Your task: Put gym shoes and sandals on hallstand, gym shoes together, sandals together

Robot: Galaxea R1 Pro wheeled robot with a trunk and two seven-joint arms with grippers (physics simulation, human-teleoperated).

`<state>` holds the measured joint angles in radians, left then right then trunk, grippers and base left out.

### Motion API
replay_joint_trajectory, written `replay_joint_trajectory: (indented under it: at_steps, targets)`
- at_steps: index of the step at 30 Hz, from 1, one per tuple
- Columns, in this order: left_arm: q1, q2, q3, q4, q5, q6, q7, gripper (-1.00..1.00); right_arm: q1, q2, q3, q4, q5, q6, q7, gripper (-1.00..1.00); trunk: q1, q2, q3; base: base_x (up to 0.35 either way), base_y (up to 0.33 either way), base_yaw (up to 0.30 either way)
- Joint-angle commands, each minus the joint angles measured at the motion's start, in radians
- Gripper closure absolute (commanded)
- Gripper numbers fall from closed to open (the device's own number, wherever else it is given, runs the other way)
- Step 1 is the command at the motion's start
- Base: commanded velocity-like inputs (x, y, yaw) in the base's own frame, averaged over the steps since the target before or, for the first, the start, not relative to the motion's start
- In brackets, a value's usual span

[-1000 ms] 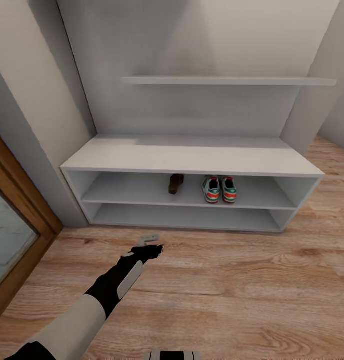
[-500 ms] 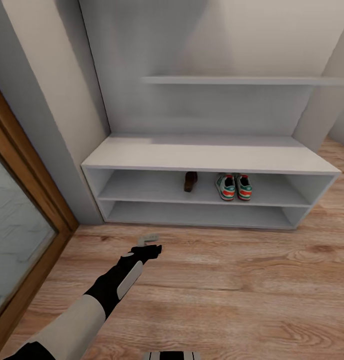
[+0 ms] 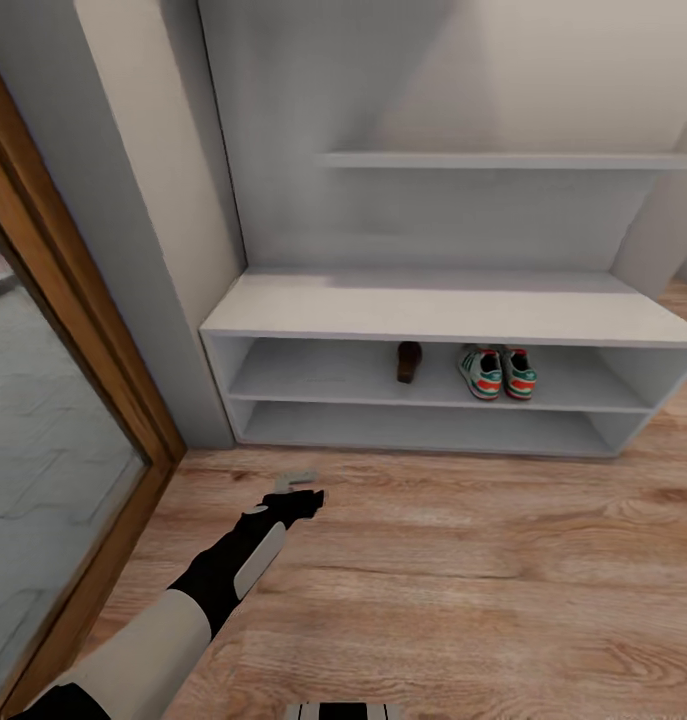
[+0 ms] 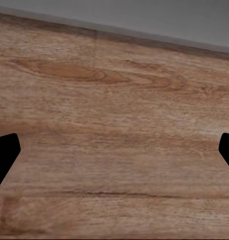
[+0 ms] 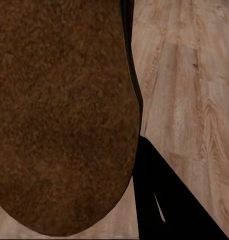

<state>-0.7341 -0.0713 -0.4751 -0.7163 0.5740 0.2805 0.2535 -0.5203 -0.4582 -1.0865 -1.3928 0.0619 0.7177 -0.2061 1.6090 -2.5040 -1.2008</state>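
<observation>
Filling the right hand (image 5: 144, 190): brown sandal (image 5: 59, 115).

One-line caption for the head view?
Gym shoes and one sandal on the rack's upper shelf; left arm outstretched over floor.

Hallstand (image 3: 453, 315) cut off at the picture's right edge. Sandal (image 3: 409, 361) on its upper open shelf, left of the gym shoes (image 3: 497, 372), too small for detail. Second sandal (image 5: 59, 115) cropped by the right wrist picture's edges, hiding one finger (image 5: 169, 200) partly.
</observation>
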Motion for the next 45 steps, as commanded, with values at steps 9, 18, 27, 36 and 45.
replay_joint_trajectory:
  at_steps: [9, 18, 27, 36, 45]
  targets:
    - [0.003, 0.009, -0.004, -0.003, 0.01, -0.004, -0.231, -1.0, -0.001, 0.0, 0.001, -0.001, 0.004, 0.007, -0.001, 1.0, -0.001, 0.0, -0.001, -0.066, 0.09, 0.0]
    - [0.014, 0.129, -0.005, 0.008, 0.013, -0.345, -0.952, -1.0, -0.001, 0.0, 0.002, 0.001, 0.002, 0.008, -0.001, 1.0, -0.001, 0.0, -0.001, -0.001, 0.002, 0.0]
    - [0.019, 0.185, -0.003, 0.02, 0.01, -0.376, -1.049, -1.0, -0.001, 0.014, 0.08, 0.051, 0.001, 0.005, 0.002, 1.0, -0.001, 0.0, -0.001, 0.0, 0.0, 0.0]
    - [0.019, 0.191, -0.003, 0.02, 0.012, -0.376, -1.053, -1.0, -0.001, 0.132, 0.546, 0.098, -0.002, 0.003, 0.001, 1.0, -0.001, 0.0, -0.001, 0.0, 0.0, 0.002]
    - [0.019, 0.191, -0.003, 0.019, 0.013, -0.376, -1.055, -1.0, -0.001, 0.187, 0.692, 0.1, -0.008, 0.002, 0.001, 1.0, -0.001, 0.0, -0.007, 0.0, 0.0, 0.192]
